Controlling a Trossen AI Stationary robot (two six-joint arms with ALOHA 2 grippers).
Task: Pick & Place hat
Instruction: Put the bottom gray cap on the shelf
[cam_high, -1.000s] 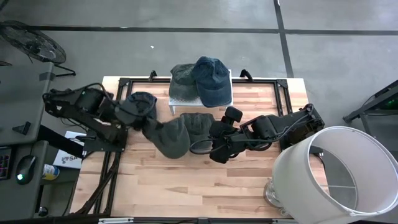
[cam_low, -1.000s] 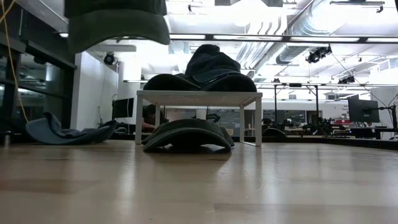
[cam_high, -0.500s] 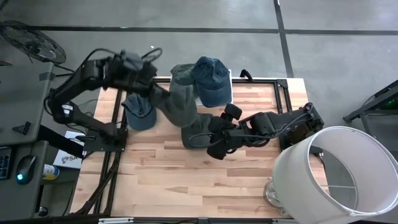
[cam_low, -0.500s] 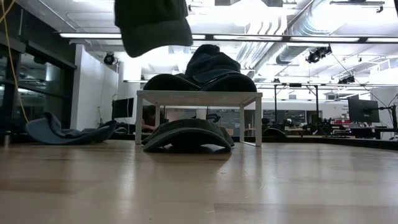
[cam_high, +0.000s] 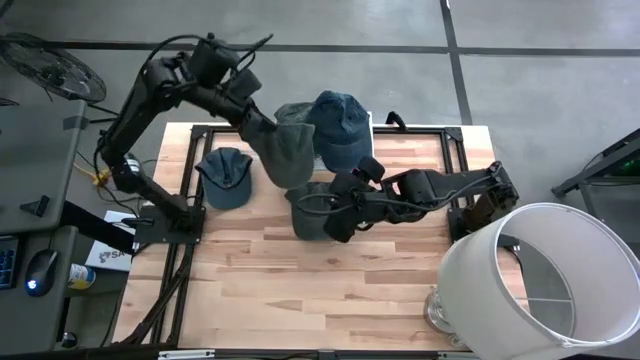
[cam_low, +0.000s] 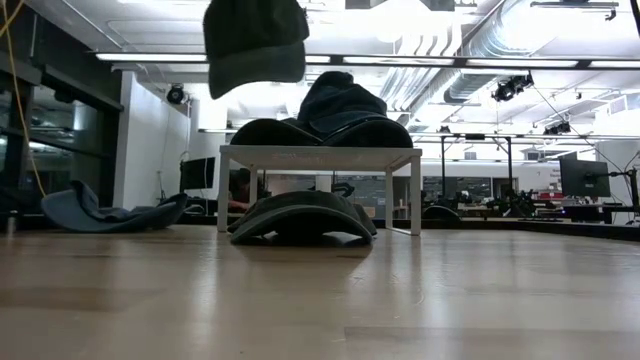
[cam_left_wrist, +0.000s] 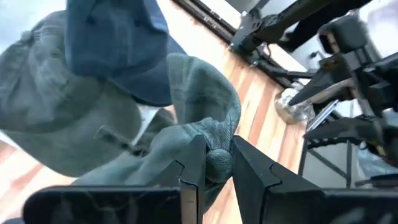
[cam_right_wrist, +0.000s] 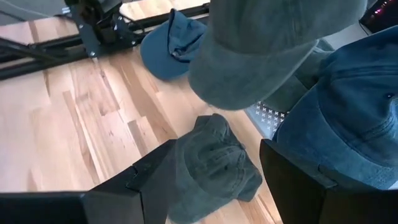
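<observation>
Wooden table, held hat moved stand-ward

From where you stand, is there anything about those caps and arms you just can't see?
- Low view: both grippers sit above the frame; only the lifted grey-green cap hangs into it.
- High view: the left gripper is buried in that cap's fabric.
- High view: the right gripper hides part of the green cap on the table.
- Right wrist view: the blue cap on the white stand is cut off by the frame's edge.
</observation>
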